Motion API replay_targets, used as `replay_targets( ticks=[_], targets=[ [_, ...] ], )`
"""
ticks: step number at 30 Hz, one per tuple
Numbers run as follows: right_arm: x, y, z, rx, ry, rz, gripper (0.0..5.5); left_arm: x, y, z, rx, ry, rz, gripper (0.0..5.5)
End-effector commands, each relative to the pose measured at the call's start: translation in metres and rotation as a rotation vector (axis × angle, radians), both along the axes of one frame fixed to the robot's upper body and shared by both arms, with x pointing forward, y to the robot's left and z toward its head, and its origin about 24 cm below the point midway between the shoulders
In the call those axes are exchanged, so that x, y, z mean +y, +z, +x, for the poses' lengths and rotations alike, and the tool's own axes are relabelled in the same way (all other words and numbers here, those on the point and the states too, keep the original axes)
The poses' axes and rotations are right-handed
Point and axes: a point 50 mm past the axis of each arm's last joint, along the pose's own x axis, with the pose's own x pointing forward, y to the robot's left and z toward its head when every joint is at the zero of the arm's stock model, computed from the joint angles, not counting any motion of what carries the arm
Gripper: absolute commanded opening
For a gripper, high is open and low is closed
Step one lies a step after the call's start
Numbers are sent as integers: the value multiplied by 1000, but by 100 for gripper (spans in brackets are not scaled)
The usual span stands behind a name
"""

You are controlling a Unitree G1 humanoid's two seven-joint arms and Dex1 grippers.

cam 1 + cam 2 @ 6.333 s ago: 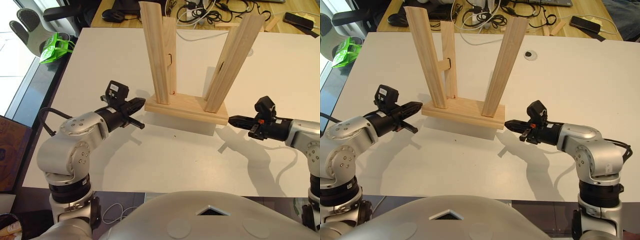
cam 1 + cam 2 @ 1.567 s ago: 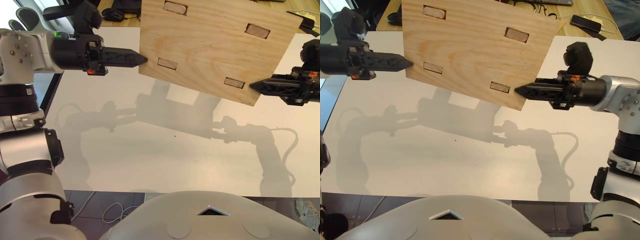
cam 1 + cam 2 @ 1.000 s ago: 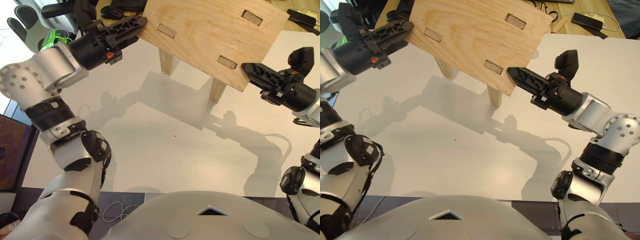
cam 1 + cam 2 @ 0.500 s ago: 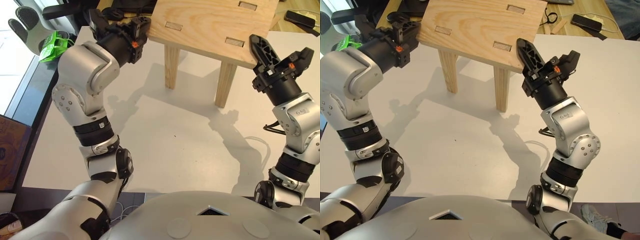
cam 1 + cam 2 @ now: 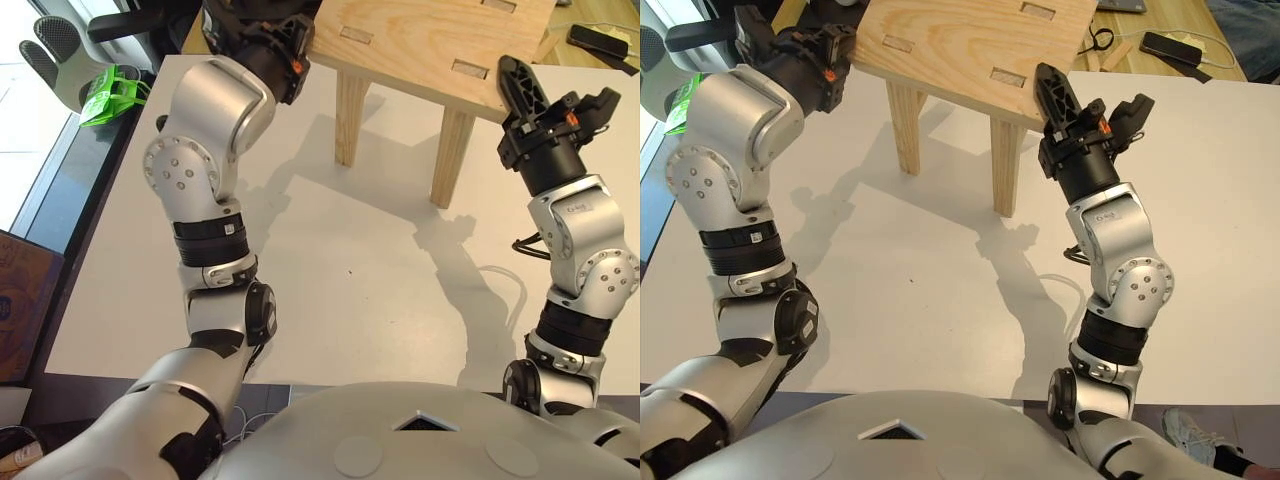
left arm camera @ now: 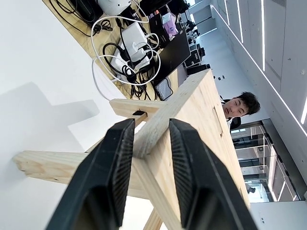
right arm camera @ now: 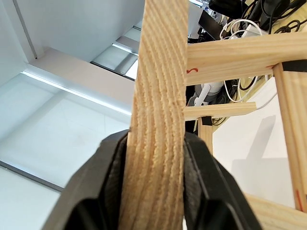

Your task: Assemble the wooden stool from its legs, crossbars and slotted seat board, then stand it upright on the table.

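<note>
The wooden stool stands upright, its slotted seat board (image 5: pixel 430 35) on top and two near legs (image 5: pixel 347 118) (image 5: pixel 449 155) reaching down to the white table (image 5: pixel 350 300). Their feet are at or just above the tabletop. My left gripper (image 5: pixel 300 48) is shut on the seat board's left edge (image 6: pixel 158 120). My right gripper (image 5: pixel 514 92) is shut on its right edge (image 7: pixel 160 96). Crossbars (image 7: pixel 230 50) join the legs under the seat board.
A green bag (image 5: pixel 108 90) lies off the table's far left corner. Behind the table, a wooden desk holds cables (image 6: pixel 127 52) and a phone (image 5: pixel 600 40). The near half of the table is bare white surface.
Both grippers lifted the upside-down stool off the table, turned it over and lowered it legs down. Over the last half second it shifted slightly away from me.
</note>
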Motion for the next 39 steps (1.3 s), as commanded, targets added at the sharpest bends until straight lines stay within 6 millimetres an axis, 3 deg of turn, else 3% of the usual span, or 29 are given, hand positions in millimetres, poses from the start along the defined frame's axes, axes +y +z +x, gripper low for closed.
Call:
replay_targets(
  ticks=[1, 11, 20, 39],
  targets=[
    [1, -21, 0, 90, -9, -170, 150, -18, 19, 1, -102, -80, 17, 129],
    [-1, -6, -2, -46, 15, -157, 150, -10, 43, 3, -276, -62, 64, 129],
    [-5, 1, 3, -45, 12, -56, 150, -11, 41, 2, -286, -81, 102, 129],
    [-21, 24, 14, -152, 5, -34, 150, -12, 36, -1, -277, -126, 129, 129]
  ],
)
